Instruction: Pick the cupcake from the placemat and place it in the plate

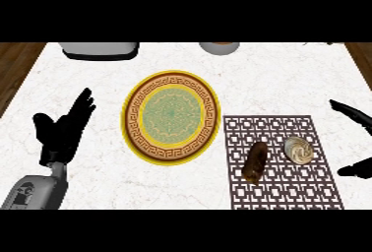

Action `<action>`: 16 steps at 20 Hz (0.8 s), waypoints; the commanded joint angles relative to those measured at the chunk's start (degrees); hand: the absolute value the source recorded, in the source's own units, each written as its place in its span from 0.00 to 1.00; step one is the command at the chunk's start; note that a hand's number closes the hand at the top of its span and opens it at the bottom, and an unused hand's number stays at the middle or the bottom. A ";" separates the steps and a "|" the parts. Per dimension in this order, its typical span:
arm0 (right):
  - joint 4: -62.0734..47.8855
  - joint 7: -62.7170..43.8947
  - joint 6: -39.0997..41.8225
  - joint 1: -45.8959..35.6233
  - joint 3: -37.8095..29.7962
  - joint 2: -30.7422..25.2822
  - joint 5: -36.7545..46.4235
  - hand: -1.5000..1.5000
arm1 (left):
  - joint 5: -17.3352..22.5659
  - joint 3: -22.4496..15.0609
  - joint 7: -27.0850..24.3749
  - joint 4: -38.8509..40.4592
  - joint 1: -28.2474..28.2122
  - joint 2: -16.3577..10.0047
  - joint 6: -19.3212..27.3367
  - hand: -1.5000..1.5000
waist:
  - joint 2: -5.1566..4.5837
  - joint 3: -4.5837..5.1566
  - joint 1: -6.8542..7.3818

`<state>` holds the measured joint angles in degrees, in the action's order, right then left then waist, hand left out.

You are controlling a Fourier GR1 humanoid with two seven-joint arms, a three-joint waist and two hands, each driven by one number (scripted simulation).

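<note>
1. Closest to us, our grey left forearm point(33, 191) comes in at seven o'clock of the view. The left hand point(64, 129) rests with its fingers straight and up, at nine o'clock of the plate point(138, 142), and holds nothing.
2. Our right hand point(352, 113) shows at the three o'clock edge. Its fingers are above and its thumb point(356, 171) below, spread wide apart and closed on nothing.
3. The cupcake point(299, 149) sits on the placemat point(280, 192), in its far right part. That puts it at four o'clock of the plate and well apart from it.
4. From the right fingers the cupcake lies toward nine o'clock, in line with the gap between fingers and thumb but not yet inside it. Nothing touches it.
5. A brown roll-like item point(254, 161) lies just beside the cupcake at its eight o'clock, also on the placemat.
6. We judge the step in hand to be the reach. To do it well, we move the open right hand toward nine o'clock until the cupcake is between thumb and fingers, and close only then. We keep the fingertips off the brown item so it is not nudged.
</note>
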<state>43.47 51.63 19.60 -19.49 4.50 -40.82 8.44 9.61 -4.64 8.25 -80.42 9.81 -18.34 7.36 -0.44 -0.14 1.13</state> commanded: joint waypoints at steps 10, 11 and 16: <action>2.16 -2.87 -1.97 -3.48 9.12 0.28 13.88 0.00 | -2.29 1.43 -0.64 -0.93 -2.02 1.21 -0.75 0.50 | 0.49 0.14 -0.87; 1.81 -1.88 -3.68 -2.77 9.45 1.41 14.90 0.00 | -0.21 3.68 3.85 1.14 3.03 -0.29 -2.36 0.50 | 0.43 0.13 -1.06; 1.18 -5.90 -3.67 -4.12 10.11 1.34 20.24 0.00 | -2.18 3.18 0.59 -0.41 0.05 1.88 -2.14 0.50 | 0.48 0.14 -0.91</action>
<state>43.32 48.16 14.79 -23.13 13.91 -39.76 25.39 8.25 -1.36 7.79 -78.58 10.37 -17.51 4.80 -0.05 -0.01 0.29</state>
